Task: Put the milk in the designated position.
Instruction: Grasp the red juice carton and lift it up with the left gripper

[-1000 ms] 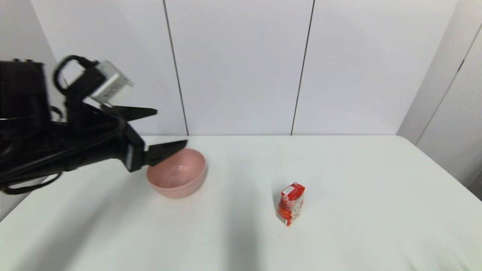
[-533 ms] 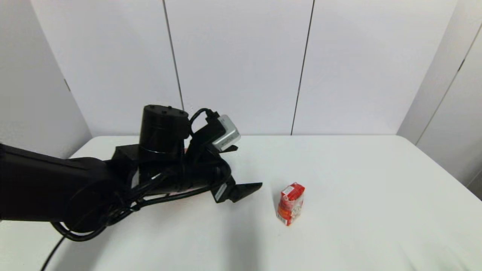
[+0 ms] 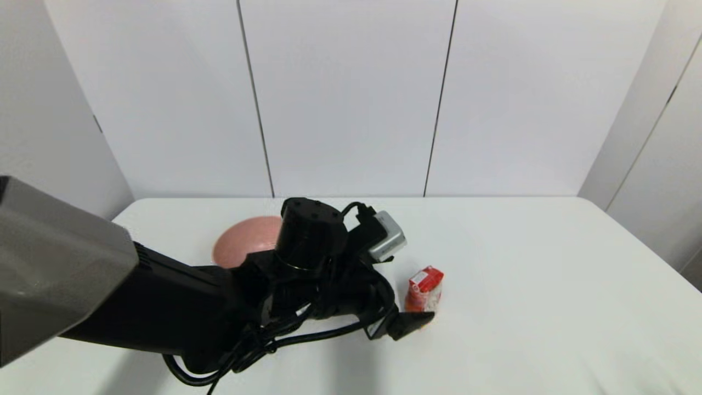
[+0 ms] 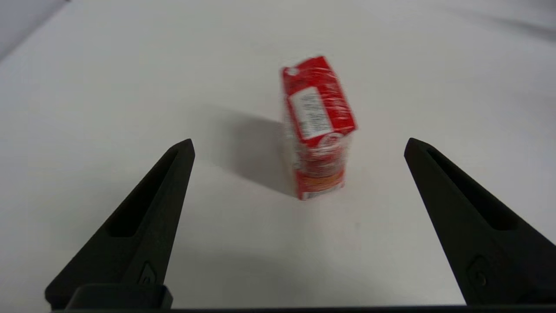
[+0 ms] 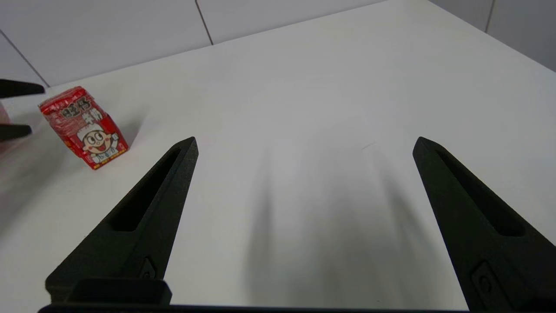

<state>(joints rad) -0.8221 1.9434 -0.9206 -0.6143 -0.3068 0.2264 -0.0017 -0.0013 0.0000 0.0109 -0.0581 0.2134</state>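
Note:
The milk (image 3: 425,286) is a small red carton standing upright on the white table, right of centre. My left gripper (image 3: 411,303) hovers low just left of it, open, its fingertips level with the carton's near side and not touching it. In the left wrist view the milk (image 4: 317,130) stands ahead of the wide-spread fingers (image 4: 147,226), in line with the gap. My right gripper (image 5: 305,141) is open with nothing in it, off to the right; from there the milk (image 5: 84,128) shows its cartoon face. Nothing on the tabletop marks the designated position.
A round pink bowl (image 3: 241,244) sits at the back left, half hidden behind my left arm (image 3: 164,307). White wall panels close the table's far edge (image 3: 493,197). Bare tabletop (image 3: 548,307) stretches right of the carton.
My left arm has swung right and down, from above the pink bowl to beside the milk. The carton has not moved.

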